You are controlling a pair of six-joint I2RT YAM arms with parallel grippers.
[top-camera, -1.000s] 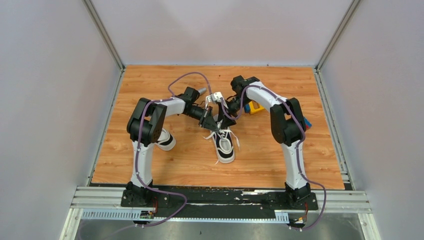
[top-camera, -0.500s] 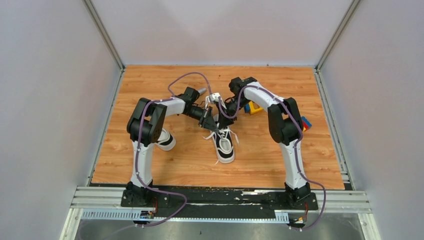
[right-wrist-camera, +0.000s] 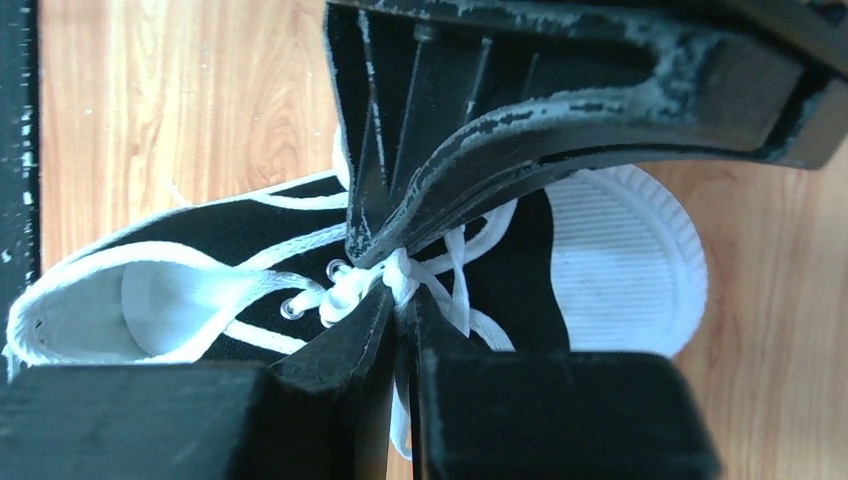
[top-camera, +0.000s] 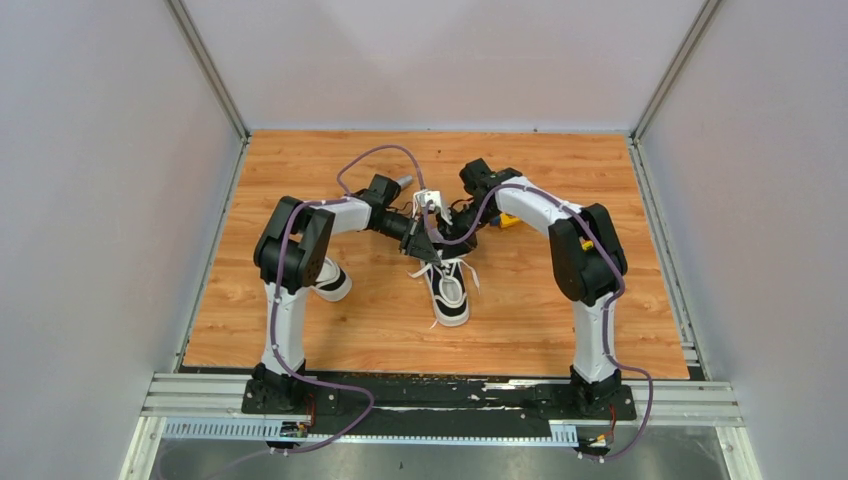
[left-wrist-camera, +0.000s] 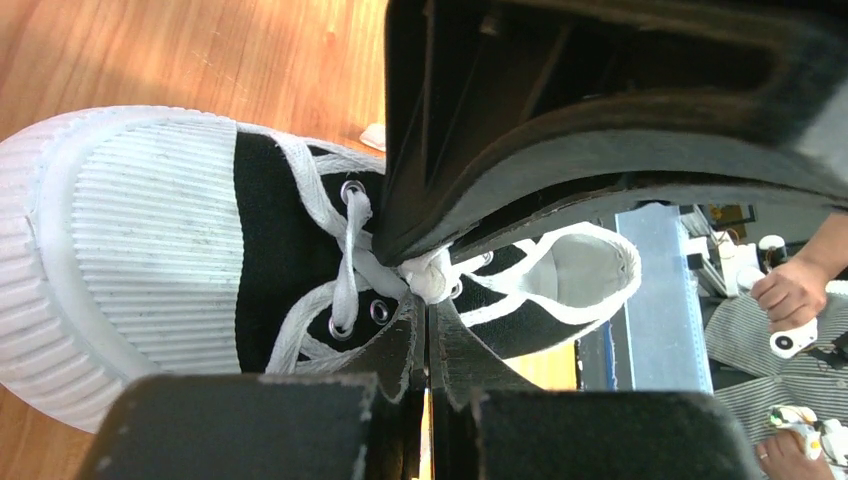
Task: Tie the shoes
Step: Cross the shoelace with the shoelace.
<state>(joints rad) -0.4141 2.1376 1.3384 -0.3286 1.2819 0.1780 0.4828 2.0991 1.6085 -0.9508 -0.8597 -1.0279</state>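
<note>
Black canvas sneaker (left-wrist-camera: 275, 240), ribbed white toe cap (left-wrist-camera: 150, 230) — left gripper (left-wrist-camera: 422, 285) and right gripper (right-wrist-camera: 397, 283) each pinching flat white lace (left-wrist-camera: 347, 262)

We see one small low-top sneaker of black canvas with white ribbed rubber toe cap and sole (top-camera: 452, 298) standing on its sole near the middle of the wooden table (top-camera: 350, 330), toe toward the far edge. Its long white laces (left-wrist-camera: 348, 262) pass through metal eyelets and bunch into a tight wad above the tongue, and loose ends trail onto the wood on both sides. The matching second sneaker (top-camera: 332, 282) sits well apart to the left, partly hidden.
</note>
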